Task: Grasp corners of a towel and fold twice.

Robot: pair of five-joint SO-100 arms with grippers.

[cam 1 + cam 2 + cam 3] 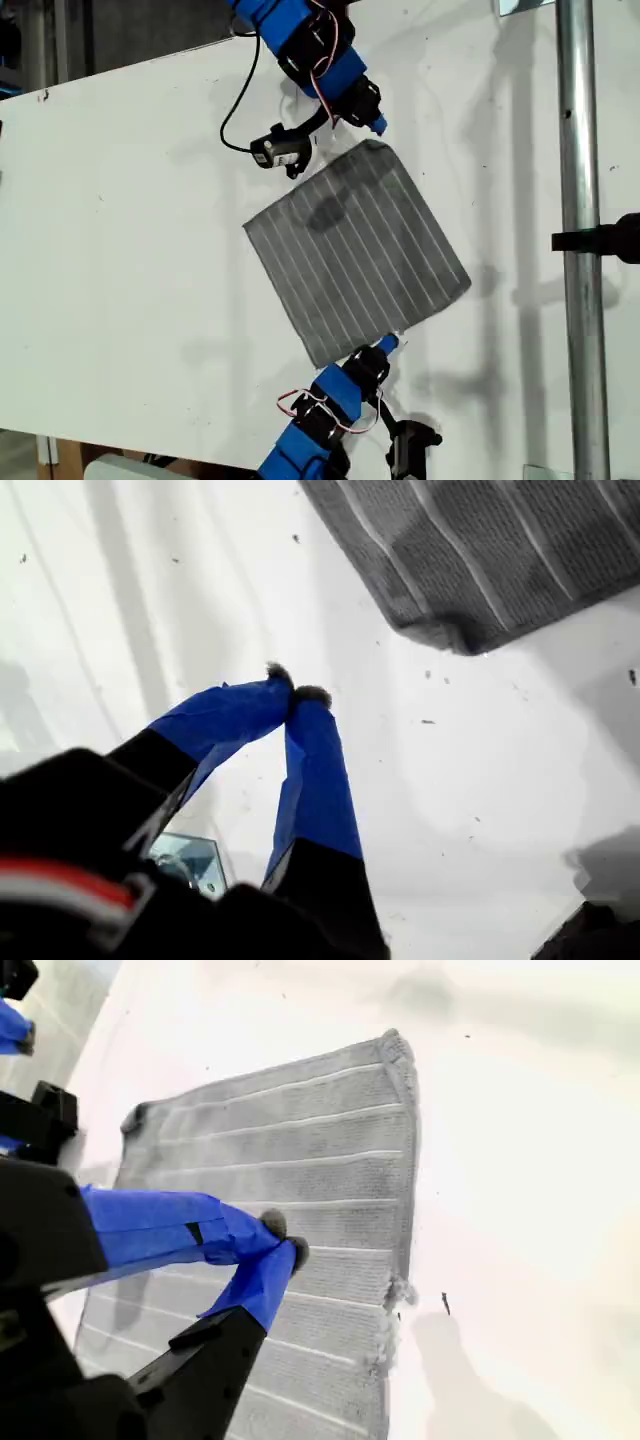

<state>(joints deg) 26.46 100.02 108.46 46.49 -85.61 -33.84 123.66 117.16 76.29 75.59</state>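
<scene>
While the towel (357, 255) lies flat mid-counter (120, 250), bare room all round, first gripper (297, 694) at twelve o'clock and second gripper (283, 1239) at six o'clock stand with jaws clenched, empty.

- Both arms are showing bright blue bodies with black joint housings.
- The arm at the exterior view's top (320, 60) is trailing a black cable and thin red and white wires.
- The arm at the exterior view's bottom (325, 415) is carrying looping red and white wires too.
- My first gripper (298, 692) is wearing blue-wrapped fingers with dark grey tips.
- My second gripper (284, 1238) is looking the same, on a black base.
</scene>
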